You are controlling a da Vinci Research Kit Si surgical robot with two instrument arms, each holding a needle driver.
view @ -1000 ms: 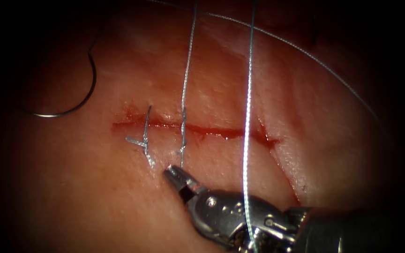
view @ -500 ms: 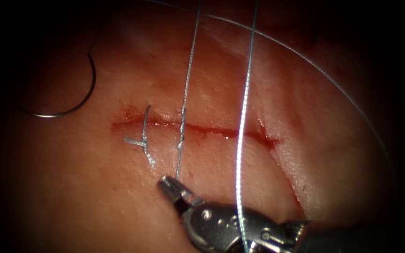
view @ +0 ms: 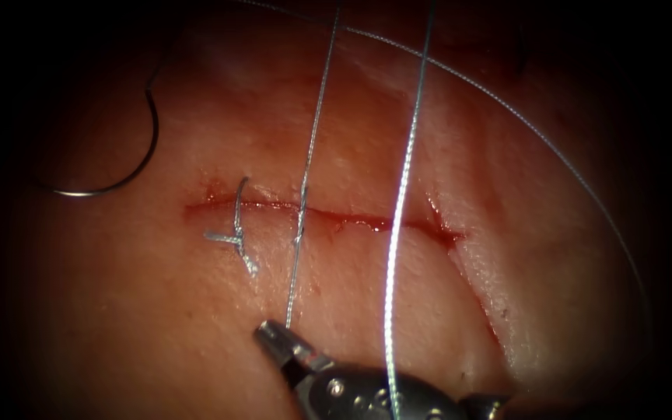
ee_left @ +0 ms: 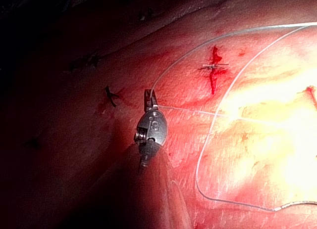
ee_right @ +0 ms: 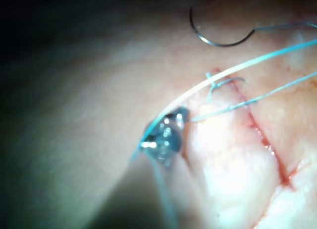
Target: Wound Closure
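This is a surgical training bench in a lab — a practice setup with no patient. The working surface is a slab of pale pink pork tissue, fatty and glistening, lit by a tight pool of light that falls off into darkness at the edges, as an endoscope gives. A straight red cut runs across it, with 1 finished knot of silvery thread over its left end. A thin curved steel suture needle lies on the tissue well left of the cut. A small wristed metal needle driver — a robotic surgical tool — reaches in from below.
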